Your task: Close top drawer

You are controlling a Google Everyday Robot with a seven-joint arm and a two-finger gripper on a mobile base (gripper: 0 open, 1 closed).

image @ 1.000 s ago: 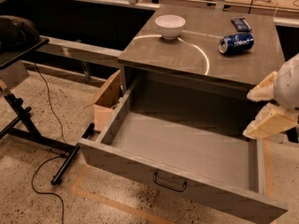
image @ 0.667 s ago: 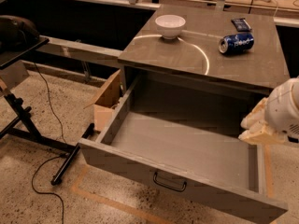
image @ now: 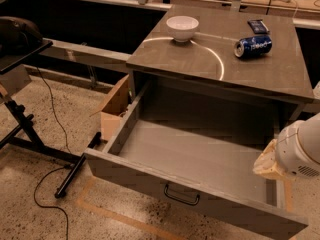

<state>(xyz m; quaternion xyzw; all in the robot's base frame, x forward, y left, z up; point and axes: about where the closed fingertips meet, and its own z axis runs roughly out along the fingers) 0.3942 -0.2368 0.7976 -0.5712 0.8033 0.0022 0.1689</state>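
Floor of speckled stone fills the left side, where a black stand carries a dark bundle and a thin cable loops over the ground. Just right of that, an open cardboard box sits on the floor against the left side of the grey table. The top drawer is pulled far out of the table toward the camera. Its flat grey front panel is nearest the viewer, with 1 small dark loop handle at its centre. On the table above, a white bowl stands upright near the back left. Further right a blue can lies on its side, and just behind it is a small dark packet. At the far right edge the gripper hangs from a white rounded arm, its pale tan tip over the drawer's right wall near the front corner. Whether it touches that wall cannot be made out, but the gripper is closed
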